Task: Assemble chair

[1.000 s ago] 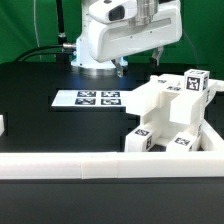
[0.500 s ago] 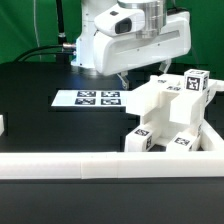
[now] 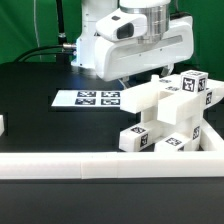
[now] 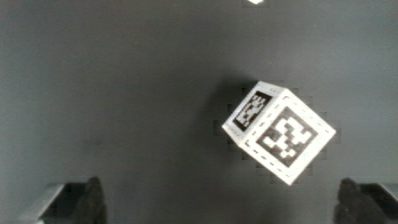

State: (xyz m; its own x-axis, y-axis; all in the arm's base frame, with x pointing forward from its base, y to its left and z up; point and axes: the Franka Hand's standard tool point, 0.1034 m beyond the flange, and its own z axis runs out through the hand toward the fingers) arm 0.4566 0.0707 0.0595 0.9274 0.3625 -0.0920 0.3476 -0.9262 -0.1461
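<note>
The partly joined white chair (image 3: 165, 118) stands at the exterior view's right, with tagged blocks at its base and a tagged post top (image 3: 195, 83). My gripper (image 3: 138, 78) hangs just behind its upper edge, partly hidden by it. In the wrist view a white block with black-and-white tags (image 4: 278, 131) lies on the dark table ahead of the gripper (image 4: 219, 204). The two dark fingertips (image 4: 75, 201) stand far apart at the frame's edge with nothing between them. The gripper is open.
The marker board (image 3: 98, 98) lies flat in the middle of the black table. A long low white border rail (image 3: 100, 166) runs along the front. A small white piece (image 3: 2, 124) shows at the exterior view's left edge.
The arm has come down and toward the exterior view's right, closer to the chair. The chair pieces appear shifted slightly to the left. The gripper stays open.
</note>
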